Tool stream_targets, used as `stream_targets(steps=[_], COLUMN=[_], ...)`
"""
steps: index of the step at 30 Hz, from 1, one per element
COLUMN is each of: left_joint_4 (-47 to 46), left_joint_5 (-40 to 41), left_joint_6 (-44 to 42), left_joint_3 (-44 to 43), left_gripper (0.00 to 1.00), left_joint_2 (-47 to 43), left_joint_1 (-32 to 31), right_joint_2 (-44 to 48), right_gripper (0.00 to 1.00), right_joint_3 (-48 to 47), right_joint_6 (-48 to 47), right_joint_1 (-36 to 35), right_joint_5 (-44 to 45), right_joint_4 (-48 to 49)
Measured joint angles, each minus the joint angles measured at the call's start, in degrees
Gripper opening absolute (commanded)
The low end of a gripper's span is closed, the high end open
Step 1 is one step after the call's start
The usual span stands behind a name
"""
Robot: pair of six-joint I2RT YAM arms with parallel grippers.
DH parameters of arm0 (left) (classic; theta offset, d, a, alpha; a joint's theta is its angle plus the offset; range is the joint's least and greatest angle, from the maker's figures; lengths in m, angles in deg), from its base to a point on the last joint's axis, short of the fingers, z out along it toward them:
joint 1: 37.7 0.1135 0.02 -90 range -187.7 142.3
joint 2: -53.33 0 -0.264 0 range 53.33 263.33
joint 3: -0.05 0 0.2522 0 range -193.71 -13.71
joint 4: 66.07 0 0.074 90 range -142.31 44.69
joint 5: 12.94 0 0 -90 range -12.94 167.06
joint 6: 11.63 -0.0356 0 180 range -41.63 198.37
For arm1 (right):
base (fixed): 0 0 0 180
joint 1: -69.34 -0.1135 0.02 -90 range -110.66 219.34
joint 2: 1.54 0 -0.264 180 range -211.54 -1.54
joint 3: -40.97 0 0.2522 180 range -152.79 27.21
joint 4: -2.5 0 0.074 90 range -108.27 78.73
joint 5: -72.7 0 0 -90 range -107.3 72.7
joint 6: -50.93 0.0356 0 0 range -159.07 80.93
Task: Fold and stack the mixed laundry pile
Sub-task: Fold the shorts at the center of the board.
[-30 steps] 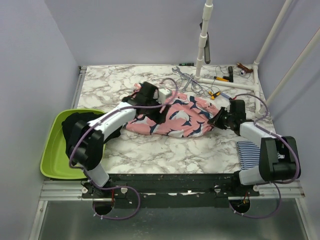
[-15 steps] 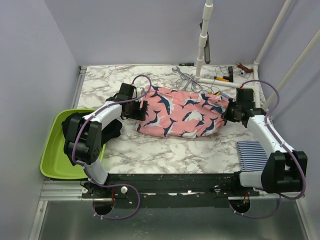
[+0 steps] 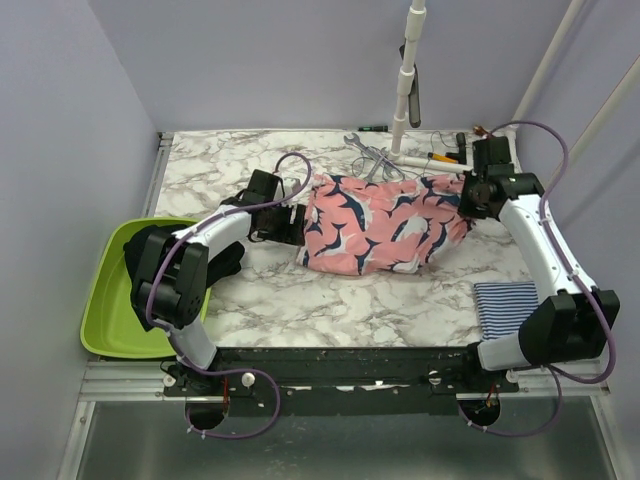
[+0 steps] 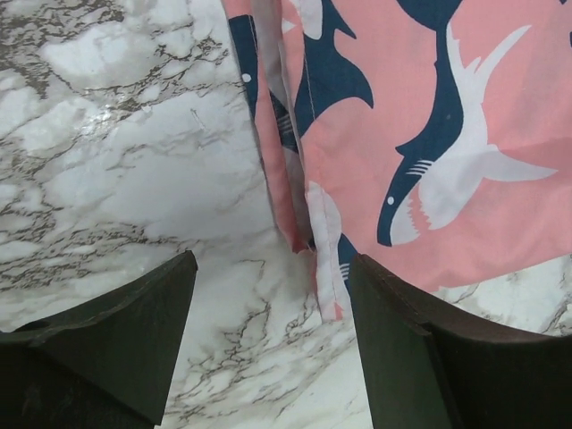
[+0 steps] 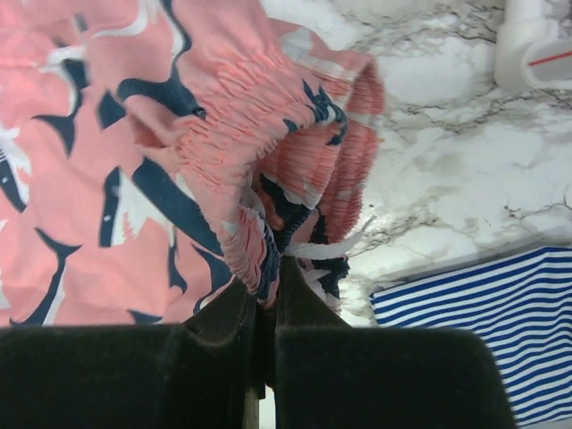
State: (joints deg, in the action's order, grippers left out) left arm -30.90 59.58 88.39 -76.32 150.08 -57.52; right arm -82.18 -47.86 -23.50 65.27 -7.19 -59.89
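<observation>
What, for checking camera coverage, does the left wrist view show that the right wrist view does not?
Left wrist only: the open left pincer, jaws either side of the hem of the pink shark-print cloth garment. Right wrist only: the right pincer shut on its gathered waistband, a navy-and-white striped cloth, a white plastic pipe fitting. Both: the garment and the marble-patterned tabletop.

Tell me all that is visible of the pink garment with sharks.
Soft pink cloth garment printed with navy-and-white sharks, crumpled, lying spread across the marble table. The right gripper has its jaws shut on the gathered elastic waistband at one end; the left gripper stands open over the opposite hem corner.
</observation>
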Motion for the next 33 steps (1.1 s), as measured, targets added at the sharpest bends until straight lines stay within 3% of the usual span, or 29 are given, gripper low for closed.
stream_targets(steps=[5, 13, 16, 24, 33], left_joint_4=[-0.6, -1.6, -1.9, -2.0, -2.0], left_joint_5=[-2.3, -5.1, -5.9, -7.2, -8.2], left_joint_6=[2.3, 3.8, 4.1, 4.2, 4.2], left_joint_3=[-0.7, -0.8, -0.8, -0.8, -0.8], left_gripper=[0.64, 0.32, 0.26, 0.22, 0.21], left_joint_2=[5.0, 7.0, 7.6, 8.2, 8.2], left_joint_1=[0.0, -1.0, -1.0, -0.9, 0.1], right_joint_2=[-5.4, -20.9, -27.7, -38.6, -42.2], right_gripper=[0.01, 0.01, 0.01, 0.01, 0.01], right_joint_3=[-7.6, -20.6, -27.3, -37.2, -33.8], right_joint_6=[0.9, 3.1, 3.5, 3.7, 6.1], right_joint_1=[-9.6, -23.2, -27.4, -34.4, -35.2], right_joint_5=[4.0, 6.9, 6.8, 1.6, -8.4], right_joint_4=[-4.5, -7.7, -7.9, -4.3, 6.7])
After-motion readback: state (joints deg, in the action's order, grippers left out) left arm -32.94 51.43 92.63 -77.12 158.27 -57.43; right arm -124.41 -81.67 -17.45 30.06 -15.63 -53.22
